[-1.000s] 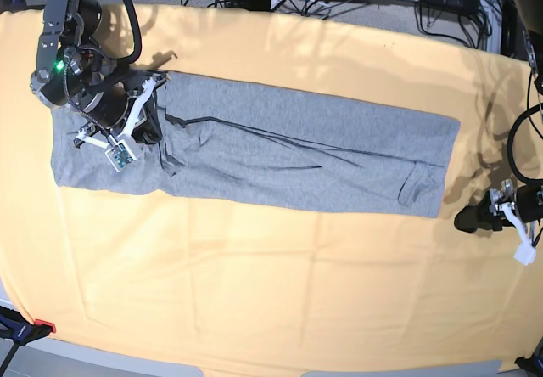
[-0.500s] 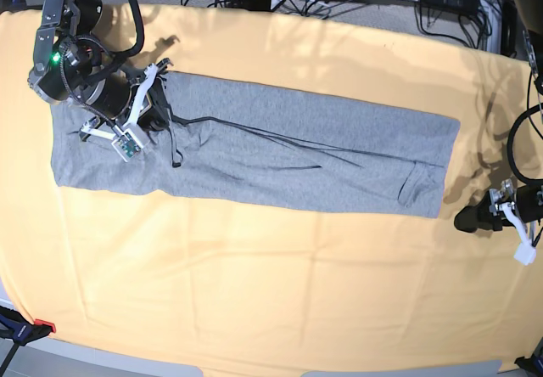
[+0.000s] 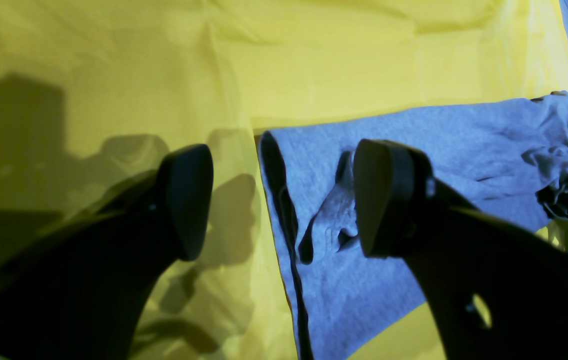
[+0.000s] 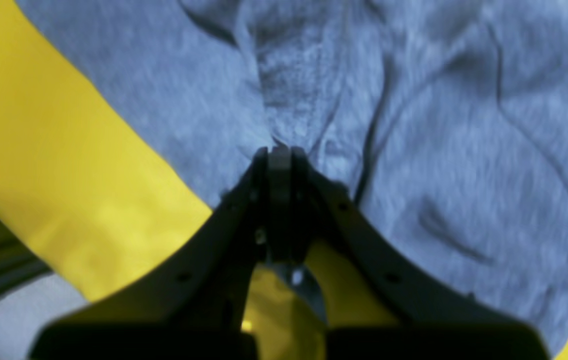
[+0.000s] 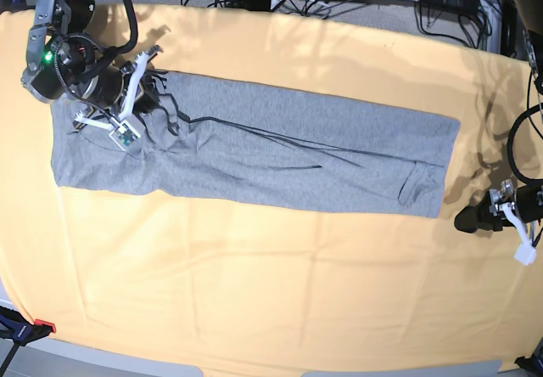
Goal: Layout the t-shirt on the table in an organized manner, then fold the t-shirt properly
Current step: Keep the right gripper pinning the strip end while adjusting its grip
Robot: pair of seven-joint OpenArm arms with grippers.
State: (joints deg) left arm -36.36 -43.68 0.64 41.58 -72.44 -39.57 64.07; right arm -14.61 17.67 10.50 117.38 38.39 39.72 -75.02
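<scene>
Movement is all on your right arm: across the last second the right gripper (image 5: 144, 105) has climbed from about the 9 o'clock end of the t-shirt (image 5: 280, 143) toward 11 o'clock, and the dark seam edge it pinches has trailed up with it, so the cloth there now stands in a small raised pucker instead of lying flat. Your right wrist view shows those jaws pressed fully together with a fold of grey fabric (image 4: 284, 115) caught at their tips. I judge this to be a lift to open or straighten that end before the next fold; watch that the single pinch does not drag the whole strip out of line.

Your left gripper (image 5: 479, 218) has not shifted. It hovers over the bare table (image 5: 254, 292) at 3 o'clock, just off the shirt's near end, jaws spread wide with nothing between them; one fingertip (image 3: 186, 200) hangs over yellow cloth, the other over the grey hem.

The shirt itself lies as a long narrow band across the middle of the table, running from 9 toward 3 o'clock, already folded lengthwise, so the task looks roughly midway.

No containers appear in any view.
</scene>
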